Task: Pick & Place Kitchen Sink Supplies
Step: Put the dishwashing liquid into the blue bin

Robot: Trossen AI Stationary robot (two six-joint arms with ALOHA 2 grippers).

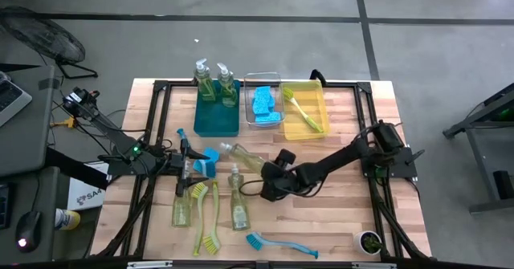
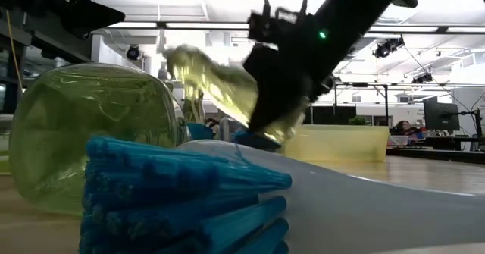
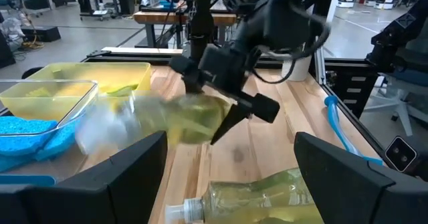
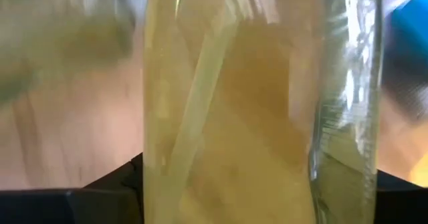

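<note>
A: Item one, your right gripper (image 1: 271, 170)?
B: Mid-counter (image 1: 337, 213); jaws clamped on a soap bottle (image 1: 241, 155), which you hold tilted clear of the wood, pump end toward the left arm.

A: Your left gripper (image 1: 191, 166)?
B: Left of centre, jaws spread and holding nothing, just beside a blue sponge (image 1: 210, 158).

A: Stock in the bins?
B: Teal bin (image 1: 217, 116): two bottles (image 1: 214, 83) upright at its far end. Clear bin (image 1: 263, 104): sponges (image 1: 266, 106). Yellow bin (image 1: 305, 110): one yellow-green brush (image 1: 301, 111).

A: Loose on your counter?
B: Two bottles lying flat (image 1: 238, 201), two yellow-green brushes (image 1: 206, 221) between them, one blue brush (image 1: 277, 242) at the near edge.
</note>
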